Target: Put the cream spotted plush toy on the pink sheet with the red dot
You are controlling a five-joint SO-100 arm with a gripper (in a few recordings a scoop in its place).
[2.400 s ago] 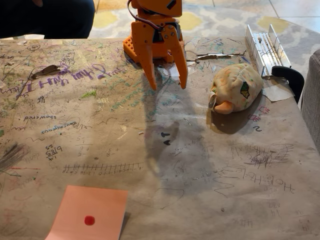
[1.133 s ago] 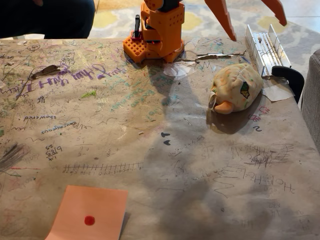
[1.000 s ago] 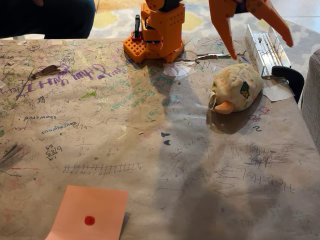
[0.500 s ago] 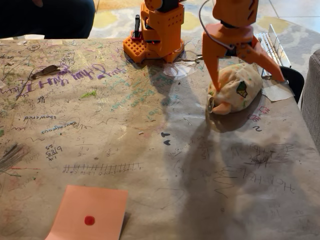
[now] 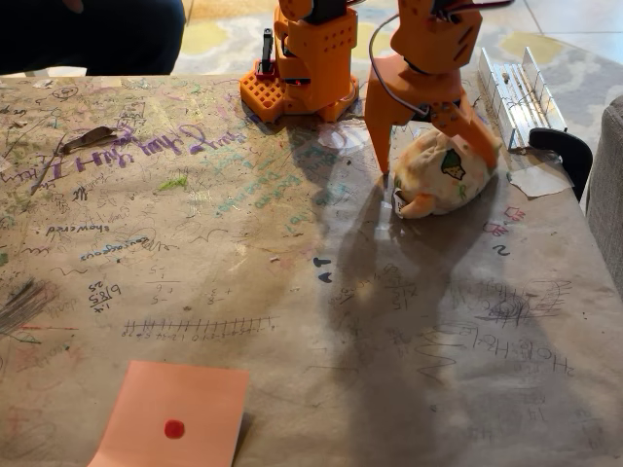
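The cream spotted plush toy (image 5: 433, 185) lies at the back right of the scribbled table, orange foot toward the front and green tag on top. My orange gripper (image 5: 436, 163) has come down over it and is open. One finger stands just left of the toy. The other finger presses on the toy's upper right side. The pink sheet with the red dot (image 5: 180, 404) lies flat at the front left edge, far from the gripper.
The arm's orange base (image 5: 302, 63) stands at the back centre. A metal rail (image 5: 514, 88) and a black curved piece (image 5: 569, 151) sit behind and to the right of the toy. A grey cushion edge (image 5: 608, 185) borders the right side. A person in dark clothing (image 5: 92, 34) is behind the table.
The gripper swung right from in front of the base, came down over the toy and narrowed its jaws. The toy has been nudged a little to the left.
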